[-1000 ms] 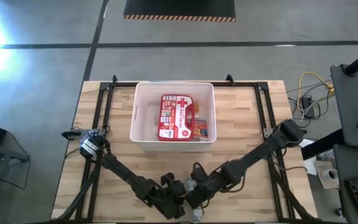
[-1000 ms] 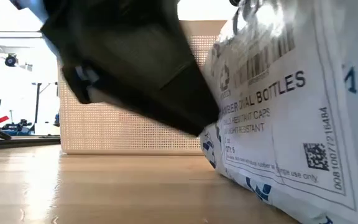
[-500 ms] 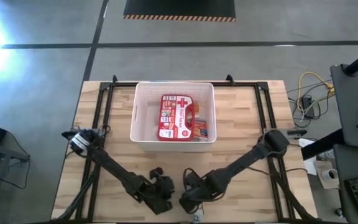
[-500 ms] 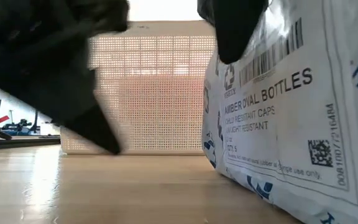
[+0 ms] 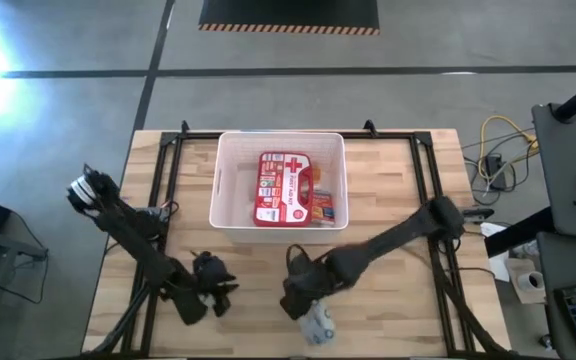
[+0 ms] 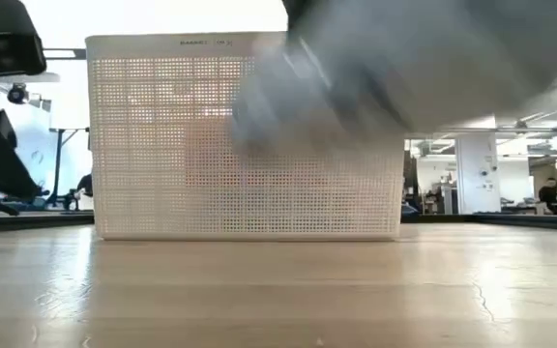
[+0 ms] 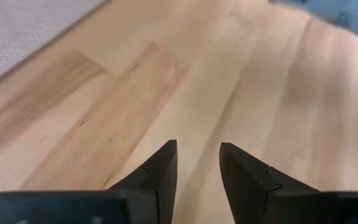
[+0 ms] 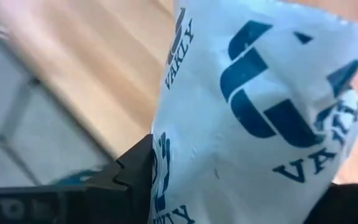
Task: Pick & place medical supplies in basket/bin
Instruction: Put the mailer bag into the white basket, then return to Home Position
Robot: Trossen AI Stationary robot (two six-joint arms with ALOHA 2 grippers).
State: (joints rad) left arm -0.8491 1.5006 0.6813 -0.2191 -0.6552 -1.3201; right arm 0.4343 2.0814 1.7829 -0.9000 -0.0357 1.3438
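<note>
Wooden surface (image 5: 388, 200) with basket (image 5: 230, 215) at 12 o'clock already holding first-aid case (image 5: 282, 187), right claw (image 5: 303, 300) clamped on pale pack (image 5: 317, 320) at 6, left claw (image 5: 213, 290) parted, empty, at 7.

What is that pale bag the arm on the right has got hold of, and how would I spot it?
Start from the big white basket at the table's far middle, then look toward the near edge. There the right gripper has its jaws shut on a soft white pack printed with dark blue logos. Unlike the red first-aid case in the basket, it is limp and pale.
</note>
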